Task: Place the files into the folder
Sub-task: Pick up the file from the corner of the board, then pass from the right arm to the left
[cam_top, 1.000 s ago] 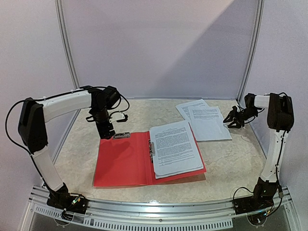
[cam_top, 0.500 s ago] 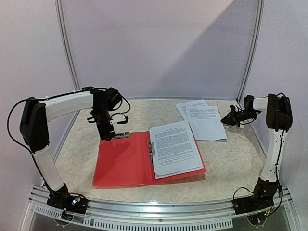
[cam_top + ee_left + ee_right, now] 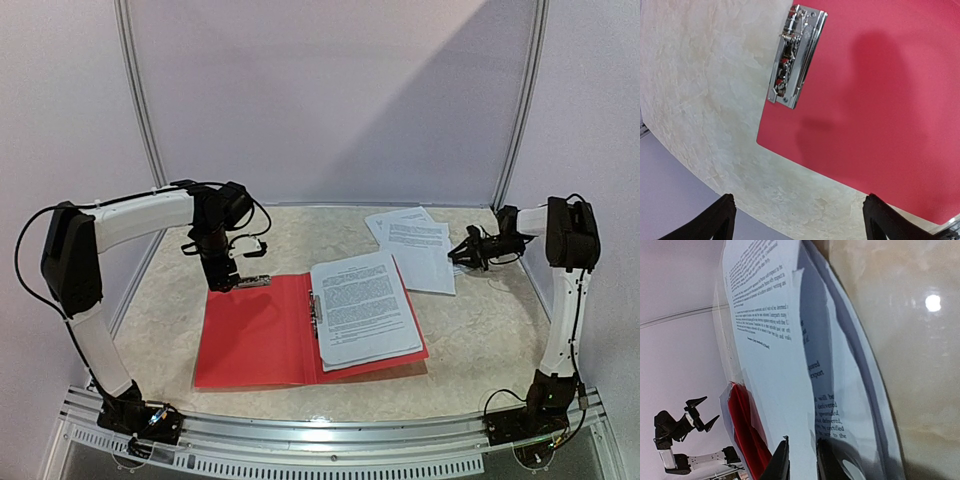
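The files (image 3: 420, 255) are thin, light, limp printed sheets. A single one will sag and curl when lifted by one side, and the top sheet is likely to slide off the one below on the smooth marbled bench (image 3: 480, 330). The best place to take hold is an edge that overhangs or lifts, pinched flat, then drawn low across the bench, not raised high.

These loose files lie at the back right of the bench, well apart from the left arm and just behind the open red folder (image 3: 255, 340). More sheets (image 3: 365, 310) already lie on the folder's right half.

The right pincer (image 3: 462, 255) is at the right edge of the files. In its wrist view its fingers stand close together with a sheet's edge between them, so it appears to be nipping the paper.

The left pincer (image 3: 798, 200) is spread wide and empty, hovering over the folder's back left corner beside the silver clip (image 3: 796, 55).

No brand or label shows. The print is mostly too small to read, though "delivered" and "certified" seem legible in the right wrist view.
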Tool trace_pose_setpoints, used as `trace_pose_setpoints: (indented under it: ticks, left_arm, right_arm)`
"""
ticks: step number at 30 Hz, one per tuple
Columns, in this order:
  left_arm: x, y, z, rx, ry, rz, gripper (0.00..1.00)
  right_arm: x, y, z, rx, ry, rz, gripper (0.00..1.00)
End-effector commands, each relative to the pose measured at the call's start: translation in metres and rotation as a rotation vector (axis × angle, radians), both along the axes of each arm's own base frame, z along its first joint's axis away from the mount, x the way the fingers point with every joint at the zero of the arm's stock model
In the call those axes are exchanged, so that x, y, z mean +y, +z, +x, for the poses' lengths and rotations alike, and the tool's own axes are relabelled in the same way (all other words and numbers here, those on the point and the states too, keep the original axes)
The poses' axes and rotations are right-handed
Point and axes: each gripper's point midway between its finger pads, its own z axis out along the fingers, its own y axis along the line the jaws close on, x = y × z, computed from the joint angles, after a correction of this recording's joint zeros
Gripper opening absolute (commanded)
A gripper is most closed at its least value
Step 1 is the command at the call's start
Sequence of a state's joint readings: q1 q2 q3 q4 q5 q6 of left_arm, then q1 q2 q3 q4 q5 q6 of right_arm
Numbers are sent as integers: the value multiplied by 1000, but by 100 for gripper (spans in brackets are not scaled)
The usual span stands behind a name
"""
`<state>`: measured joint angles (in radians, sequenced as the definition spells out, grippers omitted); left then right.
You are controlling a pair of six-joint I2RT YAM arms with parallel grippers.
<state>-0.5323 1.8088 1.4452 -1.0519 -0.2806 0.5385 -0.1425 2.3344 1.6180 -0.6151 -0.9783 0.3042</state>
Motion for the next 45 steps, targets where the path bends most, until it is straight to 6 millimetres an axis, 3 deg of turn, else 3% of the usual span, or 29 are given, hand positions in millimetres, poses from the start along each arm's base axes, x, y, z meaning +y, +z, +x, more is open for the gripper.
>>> trace_pose_setpoints:
  ticks: [1, 9, 23, 27, 31, 34, 36, 38, 41, 45]
  left_arm:
    - [-6, -3, 0, 3, -14, 0, 90]
    - [-6, -3, 0, 2, -16, 1, 90]
    - [-5, -5, -1, 2, -20, 2, 90]
    - [-6, -5, -1, 1, -21, 2, 90]
    - [-5, -2, -1, -3, -21, 1, 90]
    - [-5, 3, -3, -7, -24, -13, 90]
    - [-6, 7, -4, -13, -26, -25, 90]
    - [-7, 13, -4, -20, -27, -37, 90]
    - [-9, 22, -7, -29, -28, -67, 91]
    - [-12, 37, -12, -38, -36, -118, 91]
  right_arm:
    - [16, -14, 1, 27, 21, 27, 19]
    - [31, -20, 11, 30, 23, 23, 28]
    - [64, 10, 45, -76, -21, 128, 27]
    - [69, 3, 47, -52, -29, 127, 20]
    - [70, -1, 45, -34, -28, 136, 2]
    - [68, 16, 46, -59, -32, 113, 0]
    - [65, 40, 47, -103, -24, 73, 0]
    - [61, 73, 47, -165, -16, 15, 0]
    - [73, 115, 36, -245, 19, -87, 0]
    - [88, 197, 5, -405, 62, -253, 0]
